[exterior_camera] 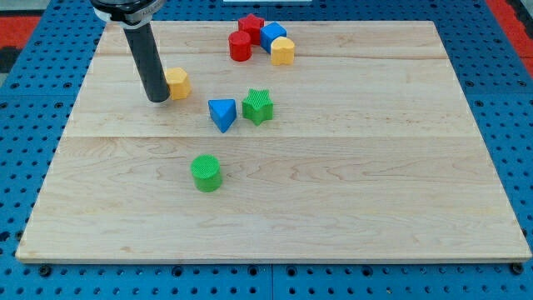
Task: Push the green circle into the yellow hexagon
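Note:
The green circle (206, 172) is a round green block lying left of the board's middle, toward the view's bottom. The yellow hexagon (177, 83) lies at the upper left. My tip (157, 97) rests on the board right beside the yellow hexagon, touching or nearly touching its left side. The green circle is well below and slightly right of my tip, apart from it.
A blue triangle (222, 113) and a green star (258, 106) sit side by side between the hexagon and the board's middle. At the top middle a cluster holds a red cylinder (241, 46), a red star (251, 25), a blue block (272, 35) and a yellow block (283, 51). The wooden board (375, 167) lies on a blue pegboard.

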{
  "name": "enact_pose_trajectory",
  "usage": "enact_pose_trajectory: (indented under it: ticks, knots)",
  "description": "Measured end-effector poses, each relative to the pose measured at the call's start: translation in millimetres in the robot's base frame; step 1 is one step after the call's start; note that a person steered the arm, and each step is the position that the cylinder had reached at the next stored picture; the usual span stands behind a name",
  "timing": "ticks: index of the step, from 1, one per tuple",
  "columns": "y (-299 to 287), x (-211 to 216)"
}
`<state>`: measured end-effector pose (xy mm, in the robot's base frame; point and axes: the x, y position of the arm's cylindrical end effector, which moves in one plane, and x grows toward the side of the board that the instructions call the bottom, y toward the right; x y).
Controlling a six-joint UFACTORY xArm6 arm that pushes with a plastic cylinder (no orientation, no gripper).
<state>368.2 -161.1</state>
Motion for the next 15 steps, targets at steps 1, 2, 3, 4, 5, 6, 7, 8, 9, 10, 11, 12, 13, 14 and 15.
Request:
enact_pose_trajectory:
  ticks: [1, 2, 3, 4, 5, 6, 7, 8, 9, 10, 11, 12, 13, 14, 15]
  knots:
    - [49, -17]
    - [79, -69]
    - [74, -51]
    - [98, -75]
    - [205, -74]
    - [237, -38]
    - [305, -15]
    - [320, 49]
    - [262, 143]
    - [164, 137]
    - [112, 162]
    - [41, 149]
    - [25, 64]
    - [6, 96]
    - [73, 111]
